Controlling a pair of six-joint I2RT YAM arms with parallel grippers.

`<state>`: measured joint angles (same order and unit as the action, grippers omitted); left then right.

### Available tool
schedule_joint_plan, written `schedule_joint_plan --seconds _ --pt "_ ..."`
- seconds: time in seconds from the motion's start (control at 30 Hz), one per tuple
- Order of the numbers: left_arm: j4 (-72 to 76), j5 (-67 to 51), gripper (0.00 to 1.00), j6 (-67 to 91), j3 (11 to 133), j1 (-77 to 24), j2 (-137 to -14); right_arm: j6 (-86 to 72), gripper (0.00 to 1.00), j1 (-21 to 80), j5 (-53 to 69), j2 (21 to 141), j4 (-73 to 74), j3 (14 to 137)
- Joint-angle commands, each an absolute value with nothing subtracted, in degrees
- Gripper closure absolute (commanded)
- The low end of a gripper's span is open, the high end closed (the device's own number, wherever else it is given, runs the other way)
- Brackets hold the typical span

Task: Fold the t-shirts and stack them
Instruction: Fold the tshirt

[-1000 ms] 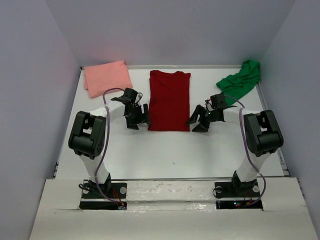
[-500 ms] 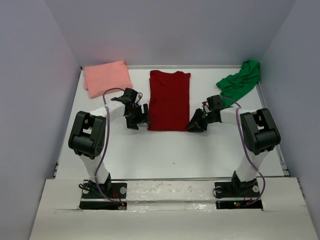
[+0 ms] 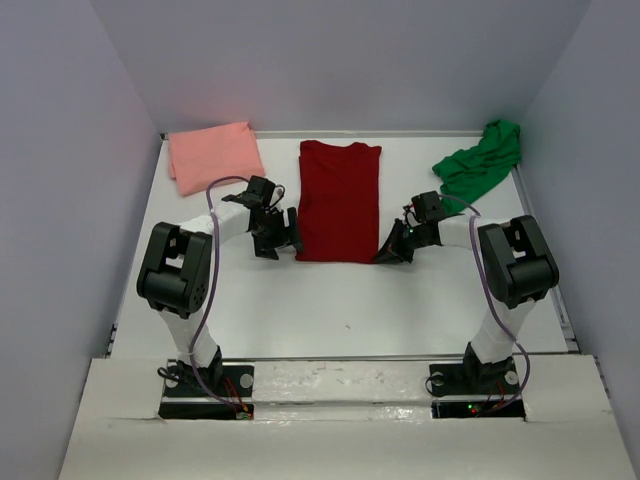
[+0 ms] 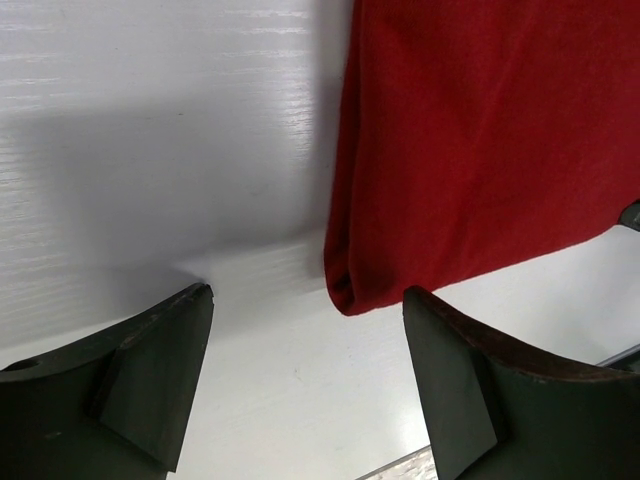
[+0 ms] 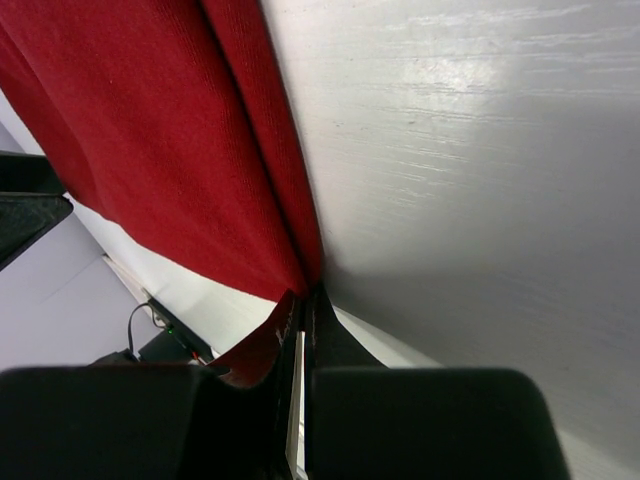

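Seemingly the right hand (image 5: 303, 300) pinches a corner of the dark red t-shirt (image 3: 339, 200).

On the table (image 3: 350, 300), the dark red t-shirt (image 3: 339, 200) lies flat in the middle of the far half, folded into a long narrow rectangle with the collar away, the salmon pink t-shirt (image 3: 214, 155) lies folded flat at the far left corner, and the bright green t-shirt (image 3: 480, 160) lies crumpled at the far right corner.

Close walls (image 3: 62, 200) around the table (image 3: 340, 305)
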<state>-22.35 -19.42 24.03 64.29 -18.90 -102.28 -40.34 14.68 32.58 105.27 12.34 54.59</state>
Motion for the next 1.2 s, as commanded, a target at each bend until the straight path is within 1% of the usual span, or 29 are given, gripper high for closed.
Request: schedule_joint_plan --seconds 0.0,0.1,0.4,0.6,0.63,0.8,0.83,0.93,1.0,1.17 --pt "-21.0 -22.9 0.19 23.9 63.5 -18.9 -102.5 -39.0 1.0 15.2 29.4 106.6 13.1 54.8" --pt "-20.2 -25.1 0.26 24.2 63.4 -18.9 -103.1 -39.0 1.0 15.2 29.3 106.8 13.3 55.1" --pt "-19.6 -29.3 0.3 23.6 63.5 -19.0 -105.5 -39.1 1.0 15.2 29.1 107.0 13.5 55.5" --pt "-19.2 -30.9 0.49 23.1 63.7 -19.0 -106.8 -39.1 1.0 15.2 28.8 107.1 13.5 55.5" --pt "-19.2 -31.3 0.54 23.0 63.7 -19.0 -106.9 -39.0 1.0 15.2 28.7 107.1 13.5 55.6" --pt "-19.2 -32.0 0.65 22.9 63.5 -19.0 -107.7 -39.0 1.0 15.2 28.7 107.5 13.6 55.9" --pt "-19.2 -32.1 0.78 22.9 63.6 -18.9 -107.7 -39.0 1.0 15.2 28.7 107.5 13.6 55.9" --pt "-19.2 -31.8 0.94 23.0 63.5 -19.0 -107.7 -38.8 1.0 15.2 28.7 107.6 14.0 56.2" --pt "-19.2 -31.7 0.96 23.1 63.4 -19.0 -107.5 -38.6 1.0 15.2 28.7 107.7 14.6 56.6" --pt "-19.1 -32.3 0.95 23.6 62.0 -19.1 -106.5 -37.4 1.0 15.2 28.2 106.3 18.6 57.7"
